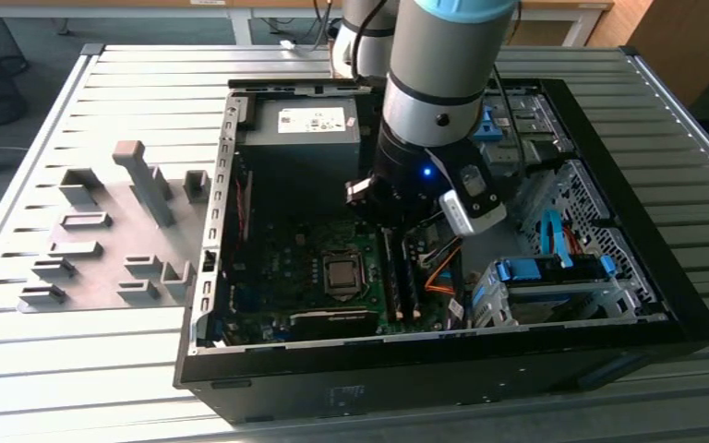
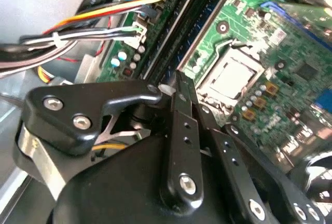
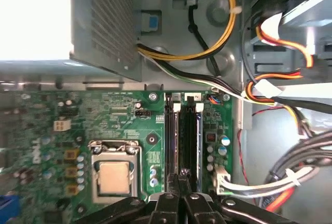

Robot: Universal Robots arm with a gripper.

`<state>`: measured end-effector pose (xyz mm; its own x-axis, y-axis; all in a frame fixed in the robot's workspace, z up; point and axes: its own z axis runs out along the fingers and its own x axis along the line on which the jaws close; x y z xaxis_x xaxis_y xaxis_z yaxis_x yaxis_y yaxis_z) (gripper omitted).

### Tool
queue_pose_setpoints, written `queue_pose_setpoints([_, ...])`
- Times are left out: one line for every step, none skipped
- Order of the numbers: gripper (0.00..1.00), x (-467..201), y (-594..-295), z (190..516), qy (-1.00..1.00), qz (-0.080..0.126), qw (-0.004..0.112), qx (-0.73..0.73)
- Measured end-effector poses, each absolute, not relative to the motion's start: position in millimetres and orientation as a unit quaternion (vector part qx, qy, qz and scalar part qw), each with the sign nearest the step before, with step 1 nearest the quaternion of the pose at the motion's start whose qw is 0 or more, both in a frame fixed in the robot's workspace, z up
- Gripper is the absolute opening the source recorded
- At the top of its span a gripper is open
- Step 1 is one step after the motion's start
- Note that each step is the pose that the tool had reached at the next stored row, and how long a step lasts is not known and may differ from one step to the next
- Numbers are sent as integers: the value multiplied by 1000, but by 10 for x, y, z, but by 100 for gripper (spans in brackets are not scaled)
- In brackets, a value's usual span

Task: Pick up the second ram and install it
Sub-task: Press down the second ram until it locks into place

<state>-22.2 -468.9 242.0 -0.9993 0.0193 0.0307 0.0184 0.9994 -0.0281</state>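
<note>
Gripper (image 3: 179,182), fingers pinched together and empty, hovers over the memory slots (image 3: 184,136); ram at twelve o'clock deserves even downward pressure.

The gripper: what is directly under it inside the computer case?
Under the gripper lie the motherboard's two memory slots, beside the processor socket. The gripper covers one end of the slots, so a stick there cannot be confirmed.

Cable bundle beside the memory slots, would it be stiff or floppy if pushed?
Likely floppy: the cable bundle hangs in loose curves. It would probably spring back somewhat, since white ties bind the wires together. Probably light, being thin strands.
</note>
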Motion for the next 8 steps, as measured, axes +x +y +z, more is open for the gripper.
queue_pose_setpoints([13,-222,-4689,2436,-1000,14,16,-9])
queue_pose_setpoints([13,-222,-4689,2437,-1000,14,15,-9])
queue_pose_setpoints([13,-222,-4689,2437,-1000,14,15,-9])
queue_pose_setpoints([13,-222,-4689,2437,-1000,14,15,-9])
queue_pose_setpoints([13,-222,-4689,2438,-1000,14,15,-9])
queue_pose_setpoints([13,-222,-4689,2439,-1000,14,15,-9])
queue_pose_setpoints([13,-222,-4689,2439,-1000,14,15,-9])
queue_pose_setpoints([13,-222,-4689,2440,-1000,14,15,-9])
